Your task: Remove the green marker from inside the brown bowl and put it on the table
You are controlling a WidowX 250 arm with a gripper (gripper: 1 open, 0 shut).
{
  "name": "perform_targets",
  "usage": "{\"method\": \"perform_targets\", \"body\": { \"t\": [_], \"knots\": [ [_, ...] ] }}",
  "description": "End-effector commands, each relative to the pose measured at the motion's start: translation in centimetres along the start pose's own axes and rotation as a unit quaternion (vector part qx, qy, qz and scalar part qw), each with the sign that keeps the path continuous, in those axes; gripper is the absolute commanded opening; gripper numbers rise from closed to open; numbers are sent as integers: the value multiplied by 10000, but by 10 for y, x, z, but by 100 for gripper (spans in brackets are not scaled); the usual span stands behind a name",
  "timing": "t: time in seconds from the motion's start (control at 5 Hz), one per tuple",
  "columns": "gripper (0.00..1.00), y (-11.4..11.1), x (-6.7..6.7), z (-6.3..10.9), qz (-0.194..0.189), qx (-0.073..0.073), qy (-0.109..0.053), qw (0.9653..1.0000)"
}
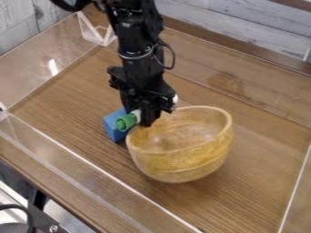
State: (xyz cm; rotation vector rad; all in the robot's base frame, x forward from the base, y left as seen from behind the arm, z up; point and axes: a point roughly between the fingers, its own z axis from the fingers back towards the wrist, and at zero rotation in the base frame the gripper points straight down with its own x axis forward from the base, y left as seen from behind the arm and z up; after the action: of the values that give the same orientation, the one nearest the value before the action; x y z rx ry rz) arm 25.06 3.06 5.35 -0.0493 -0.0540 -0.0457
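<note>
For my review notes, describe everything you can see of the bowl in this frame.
The bowl is round and deep, light tan with a darker grain, and looks like wood. Its rim appears thick and smooth. It is tilted, its opening turned toward the gripper, which is over the rim's far-left part and hides some of it. The green marker lies at that same edge, beside the blue block. The bowl is on the wooden table. Whether the gripper touches the bowl is unclear.
</note>
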Motion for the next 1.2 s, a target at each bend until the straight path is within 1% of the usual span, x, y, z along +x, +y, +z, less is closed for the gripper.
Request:
{"method": "perform_targets", "body": {
  "t": [0.0, 1.0],
  "knots": [
    [0, 0, 12, 9, -68, 75, -186, 9998],
    [0, 0, 18, 12, -62, 144, -141, 9998]
  ]
}}
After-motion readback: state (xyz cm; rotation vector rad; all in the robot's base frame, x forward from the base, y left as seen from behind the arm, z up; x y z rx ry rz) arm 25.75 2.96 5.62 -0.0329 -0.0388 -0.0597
